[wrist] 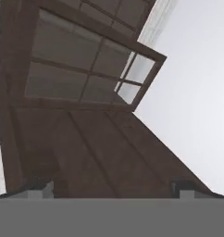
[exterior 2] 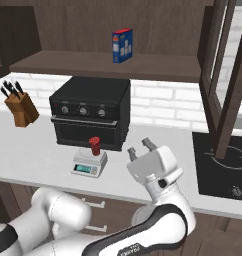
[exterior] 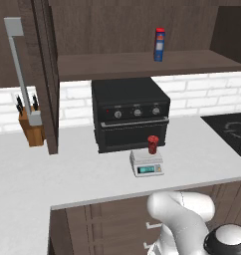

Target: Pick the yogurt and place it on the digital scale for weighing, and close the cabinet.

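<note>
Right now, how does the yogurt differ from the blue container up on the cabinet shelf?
The yogurt is a short dark-red cup; the blue container is taller, with a red top. The yogurt stands on the digital scale on the counter; the blue container stands higher, on the open cabinet's shelf. Both are upright.

The pale grey table (exterior: 53, 169) carries a black knobbed oven (exterior: 131, 113), a small flat white digital scale (exterior: 146, 163) just before it, and a wooden knife block (exterior: 31, 127) far left.
</note>
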